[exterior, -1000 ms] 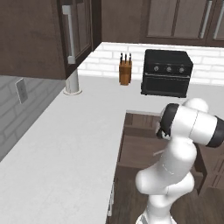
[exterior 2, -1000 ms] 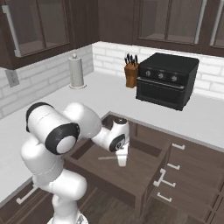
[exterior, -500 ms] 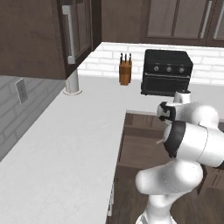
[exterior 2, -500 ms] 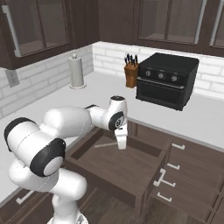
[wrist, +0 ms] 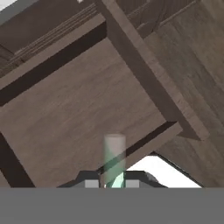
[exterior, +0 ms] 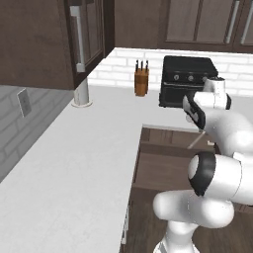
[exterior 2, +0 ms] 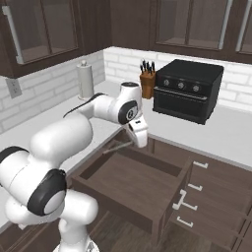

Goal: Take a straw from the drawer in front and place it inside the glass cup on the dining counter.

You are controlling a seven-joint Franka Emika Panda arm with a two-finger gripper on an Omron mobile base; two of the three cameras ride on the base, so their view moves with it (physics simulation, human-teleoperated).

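Progress: the straw (exterior 2: pixel 117 146) is out of the drawer (exterior 2: pixel 133 183); carrying it to the glass cup on the dining counter is left.
Tool: the tool (exterior 2: pixel 139 139) is closed on the straw, which sticks out sideways.
Straw position: above the open drawer.
Arm pose: reaching forward, wrist bent down, hand raised over the drawer's back edge.

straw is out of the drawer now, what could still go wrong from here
1. The straw is thin and pinched near one end by the gripper, so it may slip or swing during the carry.
2. Its free end hangs low over the open drawer near the counter edge; a sideways swing could catch it there.
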